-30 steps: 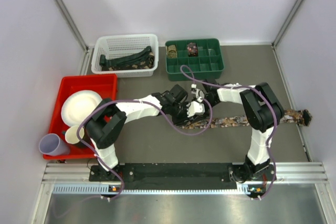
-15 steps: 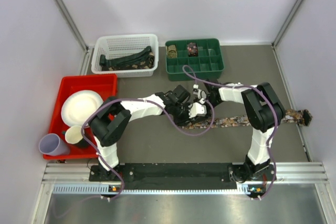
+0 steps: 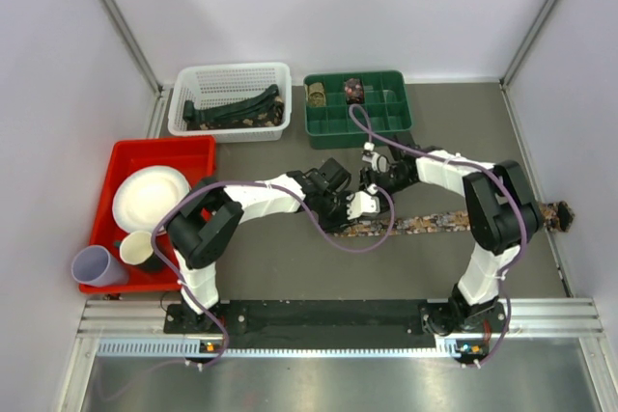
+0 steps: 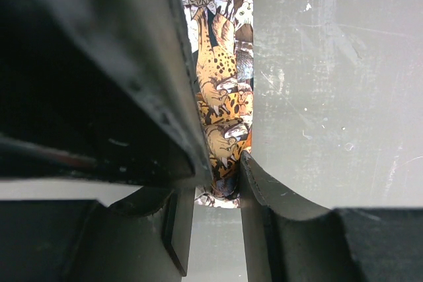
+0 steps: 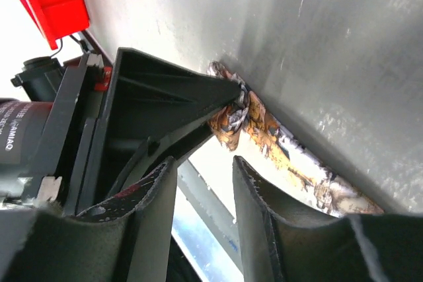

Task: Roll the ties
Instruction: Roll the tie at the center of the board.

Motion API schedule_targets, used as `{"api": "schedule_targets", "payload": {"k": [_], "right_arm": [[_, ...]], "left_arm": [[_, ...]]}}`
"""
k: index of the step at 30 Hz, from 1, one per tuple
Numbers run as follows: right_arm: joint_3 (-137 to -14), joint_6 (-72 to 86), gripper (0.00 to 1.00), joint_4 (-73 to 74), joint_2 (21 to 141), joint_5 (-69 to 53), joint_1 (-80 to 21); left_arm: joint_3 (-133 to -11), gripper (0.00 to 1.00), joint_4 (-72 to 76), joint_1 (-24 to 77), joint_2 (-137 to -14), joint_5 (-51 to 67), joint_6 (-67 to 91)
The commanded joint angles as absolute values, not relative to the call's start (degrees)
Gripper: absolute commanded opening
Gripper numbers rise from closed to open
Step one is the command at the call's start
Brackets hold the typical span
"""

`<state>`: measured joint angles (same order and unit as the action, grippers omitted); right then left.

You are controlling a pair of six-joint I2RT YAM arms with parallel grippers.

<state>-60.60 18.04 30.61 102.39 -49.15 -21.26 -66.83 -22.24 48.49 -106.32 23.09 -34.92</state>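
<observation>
A long brown-red speckled tie (image 3: 435, 222) lies flat across the table, its wide end at the right edge. My left gripper (image 3: 355, 205) is shut on the tie's narrow left end. In the left wrist view the patterned fabric (image 4: 221, 97) is pinched between that gripper's (image 4: 221, 176) fingers. My right gripper (image 3: 375, 178) hovers just beyond it. The right wrist view shows this gripper (image 5: 205, 163) open with nothing between its fingers. A little ahead of it, the folded tie end (image 5: 231, 115) sits in the left gripper's black fingers (image 5: 178, 90).
A white basket (image 3: 183, 123) at the back holds dark ties (image 3: 232, 108). Beside it a green compartment tray (image 3: 406, 115) holds two small rolled ties (image 3: 354, 90). A red tray (image 3: 126, 153) at left carries a plate (image 3: 150, 198) and cups (image 3: 95, 265). Purple cables loop over both arms.
My right gripper has opened and risen from the tie's end. The left gripper has kept its grip and barely moved.
</observation>
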Motion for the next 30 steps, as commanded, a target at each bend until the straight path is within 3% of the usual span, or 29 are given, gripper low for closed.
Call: {"api": "schedule_targets", "payload": {"k": [1,16,19,22,25,27,30], "right_arm": [[-59.5,19.7,0.38,25.2,104.6,-51.0,-22.1],[-57.7,22.1,0.27,19.2,109.1,-53.5,-23.2],[-57.6,22.1,0.20,18.8,109.2,-53.7,-23.2],[-57.5,20.5,0.00,20.3,109.2,-52.9,-23.2],[-57.4,18.8,0.00,22.3,109.4,-51.2,-23.2],[-57.6,18.6,0.00,22.3,109.9,-51.0,-23.1],[-57.9,18.8,0.00,22.3,110.2,-51.2,-23.2]], "left_arm": [[-66.0,0.36,-23.6,48.6,-106.9,22.9,-35.7],[-65.3,0.36,-23.7,48.6,-106.6,22.9,-35.4],[-65.1,0.36,-23.6,48.6,-106.6,23.0,-35.5],[-65.1,0.46,-23.6,48.6,-106.2,23.0,-34.7],[-63.6,0.66,-20.3,48.5,-104.1,22.4,-33.7],[-61.8,0.73,-17.9,48.5,-102.0,22.1,-33.2],[-62.5,0.75,-17.0,48.6,-102.7,21.8,-32.6]]}}
